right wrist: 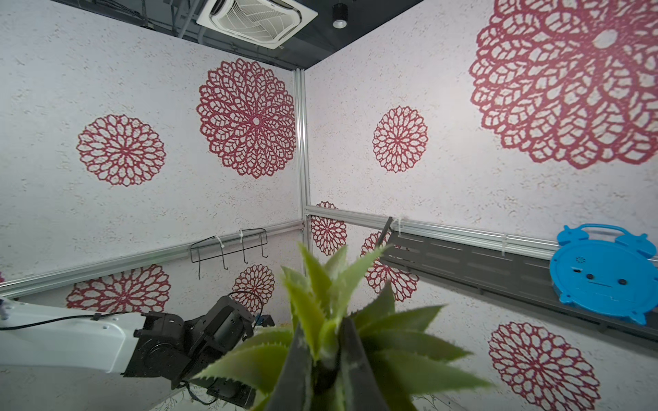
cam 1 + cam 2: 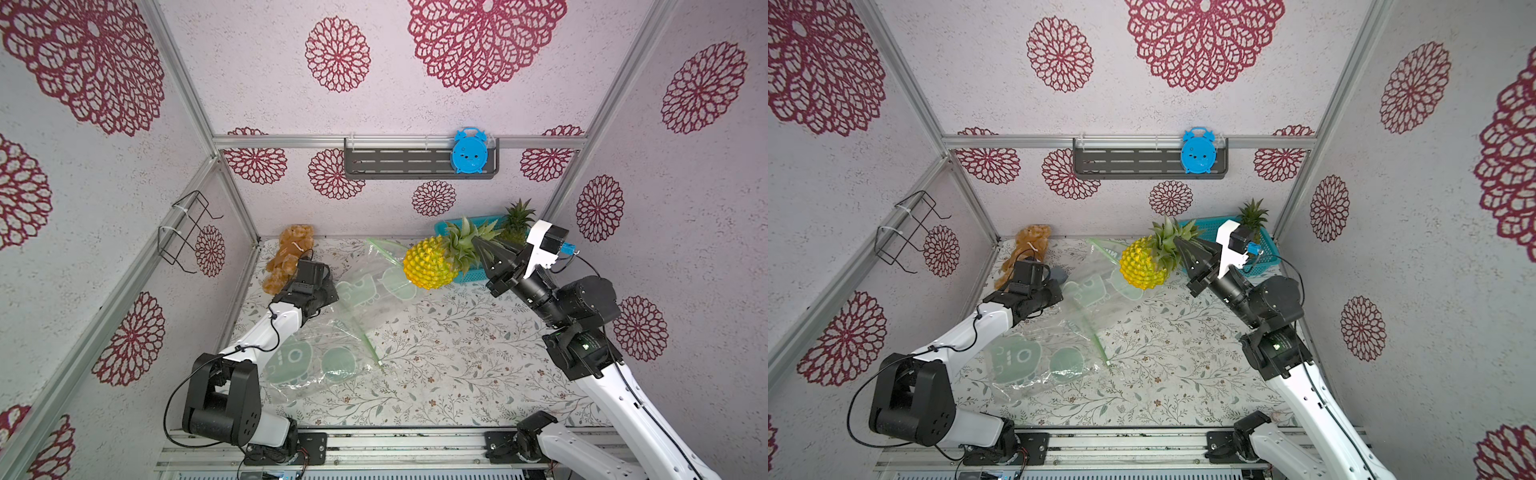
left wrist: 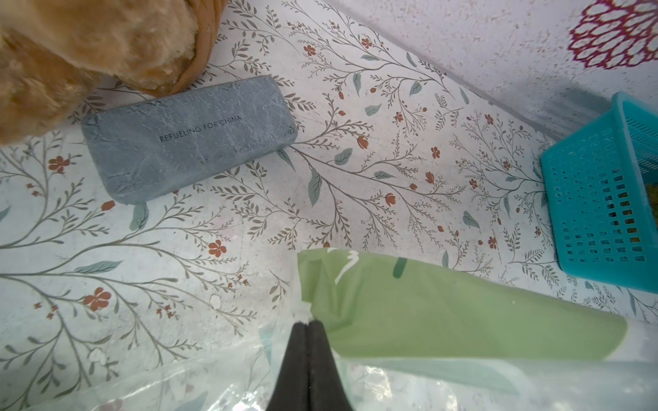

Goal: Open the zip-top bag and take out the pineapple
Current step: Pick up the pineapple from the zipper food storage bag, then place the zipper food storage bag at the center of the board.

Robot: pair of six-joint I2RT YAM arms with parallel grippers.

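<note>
Patterned walls point(image 2: 457, 104) enclose a floral table point(image 2: 457, 374). On it your clear zip-top bag point(image 2: 357, 320) lies crumpled, its mouth open. The pineapple point(image 2: 428, 262) hangs in the air just past the bag's far mouth corner and appears clear of it. It is tilted, fruit toward the bag, leafy crown pointing away. Your right gripper point(image 2: 478, 243), beyond the bag on that side, is clamped on the crown. Your left gripper point(image 3: 308, 325) is closed, pinching the bag's edge. The set-down likely needs bare table beside the bag.
</note>
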